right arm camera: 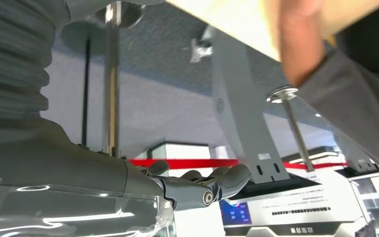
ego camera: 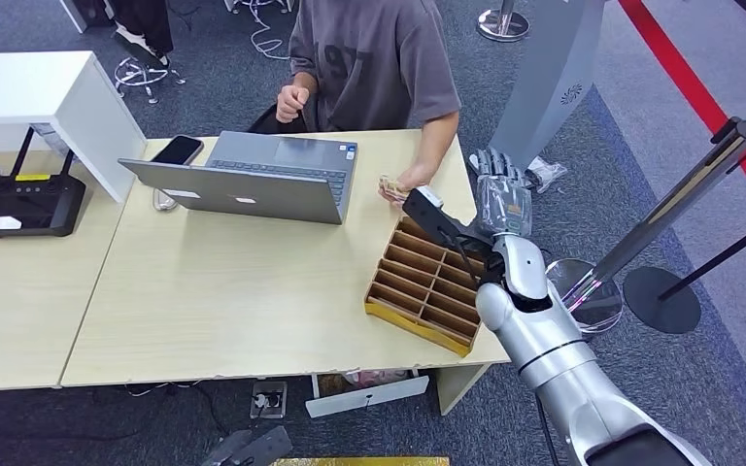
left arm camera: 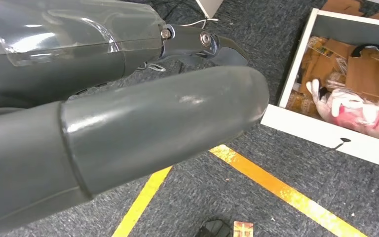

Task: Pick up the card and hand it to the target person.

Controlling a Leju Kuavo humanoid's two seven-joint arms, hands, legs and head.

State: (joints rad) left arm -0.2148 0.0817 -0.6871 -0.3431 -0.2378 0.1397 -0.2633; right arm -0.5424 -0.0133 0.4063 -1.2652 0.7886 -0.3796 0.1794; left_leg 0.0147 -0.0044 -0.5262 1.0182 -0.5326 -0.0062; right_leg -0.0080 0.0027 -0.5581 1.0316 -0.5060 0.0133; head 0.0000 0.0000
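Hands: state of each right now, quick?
Left hand: fingers extended over the floor, nothing seen in them.
Right hand: open, empty, beyond the table edge; the card is in the person's hand.

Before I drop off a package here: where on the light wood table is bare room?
The wide bare stretch of the table lies in front of the laptop and beside the wooden divider tray. Crowded: the far edge, with laptop, phone and the person's hand, and the tray corner, where the right hand hovers.

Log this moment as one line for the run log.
card: in person's hand | right robot hand: empty, fingers apart, beside table | left robot hand: hanging over floor
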